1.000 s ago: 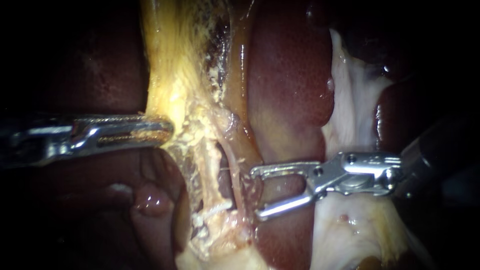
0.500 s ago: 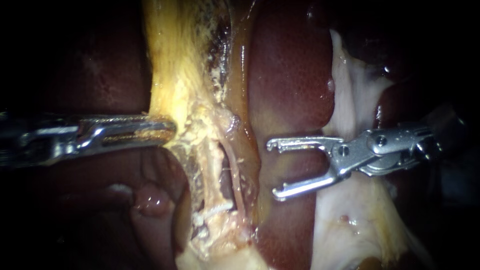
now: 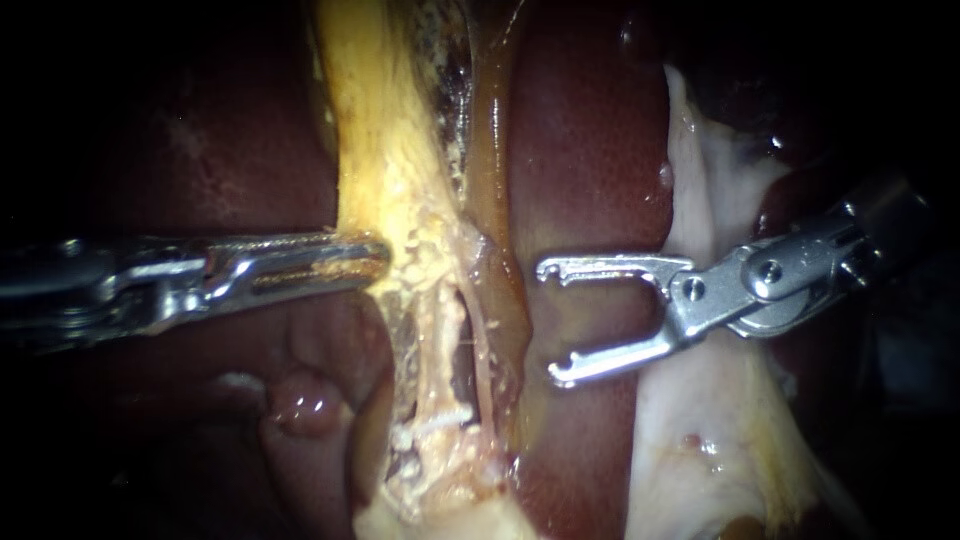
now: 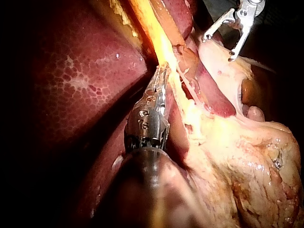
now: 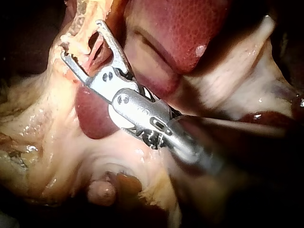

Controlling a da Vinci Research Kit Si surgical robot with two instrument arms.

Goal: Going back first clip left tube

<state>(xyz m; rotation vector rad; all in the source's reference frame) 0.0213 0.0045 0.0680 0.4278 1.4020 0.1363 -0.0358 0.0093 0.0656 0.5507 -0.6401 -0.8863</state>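
My left instrument (image 3: 375, 262) comes in from the left, its jaws shut on the edge of the yellow fatty tissue (image 3: 385, 150) and holding it taut. Below that grip, two thin pale tubes (image 3: 440, 335) run down through a cleared window, and a short white band (image 3: 438, 418) crosses the left one low down. My right instrument (image 3: 550, 323) stands to the right of the tubes over the liver (image 3: 585, 150), jaws wide open, empty and apart from the tissue. The left wrist view shows my left instrument (image 4: 161, 76) gripping the yellow strand. In the right wrist view the open right instrument (image 5: 81, 39) has the tubes just ahead of it.
Dark red liver lobes (image 3: 200, 150) lie on both sides of the yellow tissue. Pale white tissue (image 3: 700, 200) sits behind and under the right instrument's shaft. A small round pink nodule lies below the left instrument's shaft.
My right instrument has drawn back to the right and slightly up, away from the tubes, with its jaws still open. My left instrument and the yellow tissue it holds have shifted a little right.
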